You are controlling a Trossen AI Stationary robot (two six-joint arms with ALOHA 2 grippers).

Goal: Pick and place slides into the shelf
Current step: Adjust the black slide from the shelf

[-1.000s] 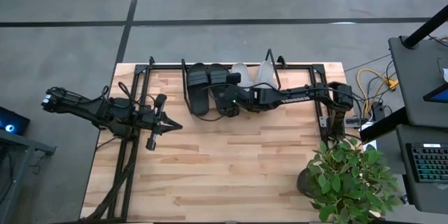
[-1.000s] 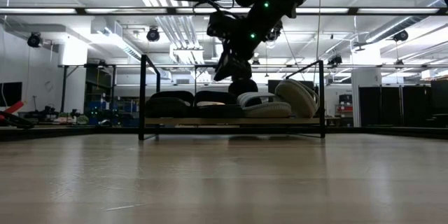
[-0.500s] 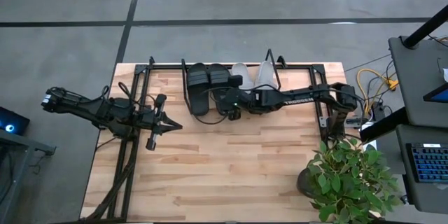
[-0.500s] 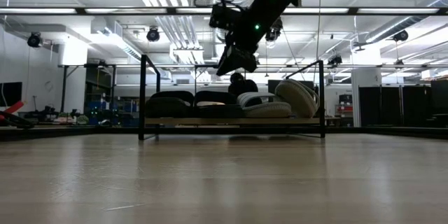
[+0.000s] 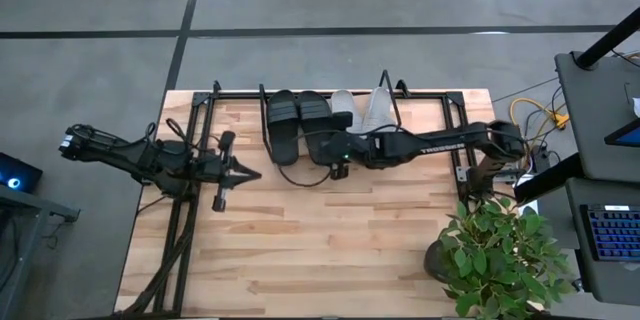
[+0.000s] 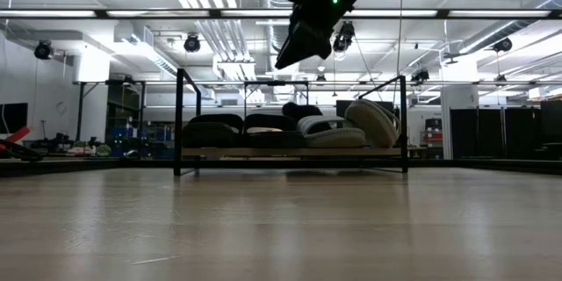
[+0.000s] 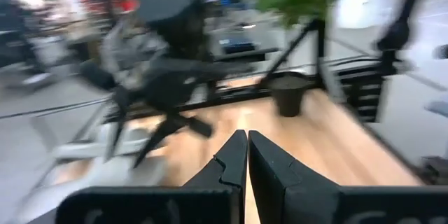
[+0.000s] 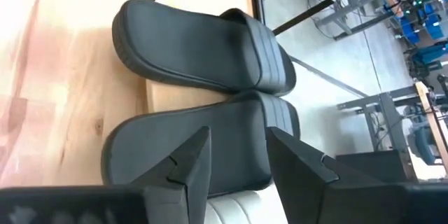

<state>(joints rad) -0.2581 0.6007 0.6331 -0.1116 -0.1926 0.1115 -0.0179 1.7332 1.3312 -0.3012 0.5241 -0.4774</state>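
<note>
High view has all four slides sitting in the shelf [image 5: 420,93] at the far edge of the counter [image 5: 320,240]: two black slides [image 5: 297,118] side by side on the left, then the grey slides [image 5: 362,108] next to them. From the low view, the rightmost grey one leans tilted against its neighbour while the other three lie flat on the shelf's board.

Right hand [image 5: 333,156] hangs over the counter just in front of the black pair, lifted well above the shelf in the low view [image 6: 297,46]. Its wrist camera looks at a slant onto the two black slides [image 8: 203,98], and its fingers [image 8: 187,170] stand apart with nothing between them, so it's open and empty.

Left hand [image 5: 246,174] is parked off on the left side of the counter, well away from the shelf, fingers [image 7: 234,162] pressed together, holding nothing.

Potted plant [image 5: 505,255] sits at the near right corner of the counter.
</note>
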